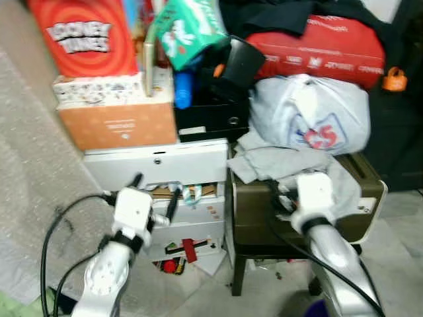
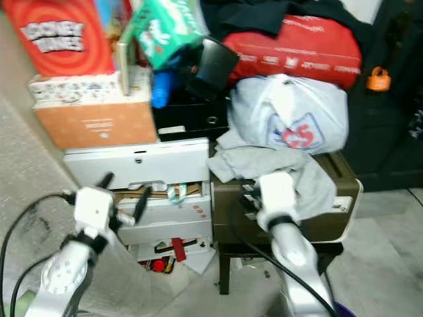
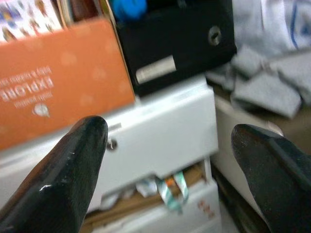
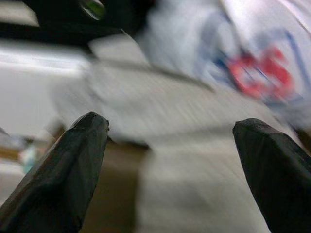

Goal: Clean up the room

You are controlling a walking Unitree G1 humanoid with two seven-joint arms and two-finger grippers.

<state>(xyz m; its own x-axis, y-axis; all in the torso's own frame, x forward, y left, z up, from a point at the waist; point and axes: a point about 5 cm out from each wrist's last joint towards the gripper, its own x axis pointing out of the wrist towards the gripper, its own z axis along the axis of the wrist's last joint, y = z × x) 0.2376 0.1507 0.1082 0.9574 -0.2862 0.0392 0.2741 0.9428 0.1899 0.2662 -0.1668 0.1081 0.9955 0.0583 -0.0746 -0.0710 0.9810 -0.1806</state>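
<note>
A crumpled grey cloth (image 1: 274, 160) lies on top of an olive-brown cabinet (image 1: 362, 188), under a white plastic bag (image 1: 310, 117) with a red and blue print. My right gripper (image 1: 283, 197) is open just in front of the cloth; in the right wrist view the grey cloth (image 4: 170, 111) is blurred between its fingers (image 4: 73, 165). My left gripper (image 1: 155, 191) is open in front of a white drawer unit (image 1: 158, 164), whose half-open drawer holds card and wrappers. In the left wrist view the white drawer (image 3: 160, 131) sits between the fingertips (image 3: 80, 155).
Boxes are stacked on the drawer unit: an orange box (image 1: 119, 125), a red Looney Tunes box (image 1: 82, 33), a green pack (image 1: 188, 23) and a black case (image 1: 211, 115). A red bag (image 1: 317, 43) and dark clothes lie behind. Litter sits under the drawers (image 1: 178, 254).
</note>
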